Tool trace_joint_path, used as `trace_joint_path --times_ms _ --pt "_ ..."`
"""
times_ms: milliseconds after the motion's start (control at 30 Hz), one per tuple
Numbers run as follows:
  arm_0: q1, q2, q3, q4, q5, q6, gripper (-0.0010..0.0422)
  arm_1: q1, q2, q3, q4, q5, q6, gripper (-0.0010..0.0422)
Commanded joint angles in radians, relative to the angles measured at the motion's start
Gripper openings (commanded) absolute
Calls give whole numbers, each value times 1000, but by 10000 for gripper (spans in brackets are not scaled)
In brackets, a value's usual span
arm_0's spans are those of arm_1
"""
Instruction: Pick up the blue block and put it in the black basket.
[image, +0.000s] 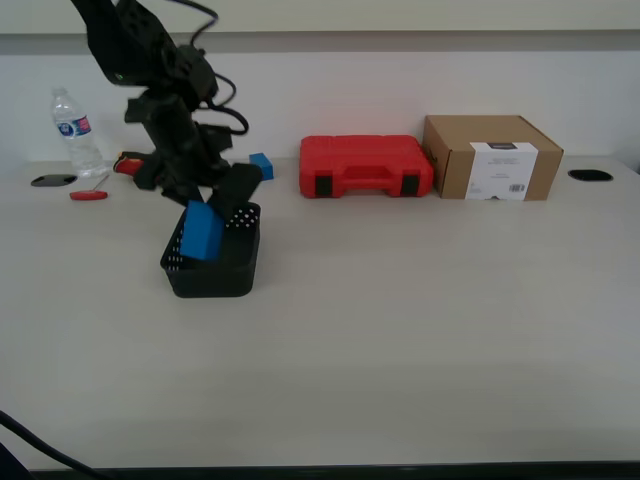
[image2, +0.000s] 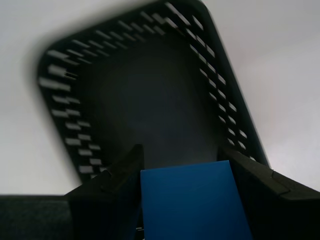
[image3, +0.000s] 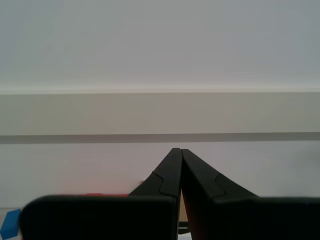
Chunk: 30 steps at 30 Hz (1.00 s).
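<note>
Currently the placing step is in hand: block held over the basket, not yet let go.

Going left to right in the exterior view: water bottle (image: 75, 130) and a red-handled tool (image: 88, 195) near the back edge of the worktop (image: 420, 340) at the view's left. Then the first arm, reaching down to the black basket (image: 212, 275). The first pincer (image: 210, 215) is clenched on the blue block (image: 203, 232), which hangs tilted, its lower end dipped inside the basket's rim. Whether it touches the floor of the basket cannot be told. A smaller blue cube (image: 262, 165) sits behind, well apart. Further right, a red case (image: 366, 166), then a cardboard box (image: 492, 158) just beside it.

First wrist view confirms: block (image2: 192, 202) between the two fingers (image2: 117, 175), basket (image2: 55, 85) opening straight below, blurred.

Second wrist view: the second pincer (image3: 180, 152) has its tips pressed together, holding nothing, pointed at the wall; this arm is not seen in the exterior view.

Judgement: task nearly done. Next move calls for spreading the fingers so the block drops in, perhaps a touch lower first since the block is tilted and near the basket's side wall, then lifting straight up without snagging the rim.
</note>
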Motion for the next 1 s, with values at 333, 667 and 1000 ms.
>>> trace_joint_path --times_ms 333,667,1000 --pt "1 0 1 -4 0 0 0 -35 45 13 -1 77 52 85" --pt "1 0 1 -4 0 0 0 -35 44 49 -54 22 -53 347" --pt "1 0 1 -7 0 0 0 -37 -220 84 -58 -40 37 -4"
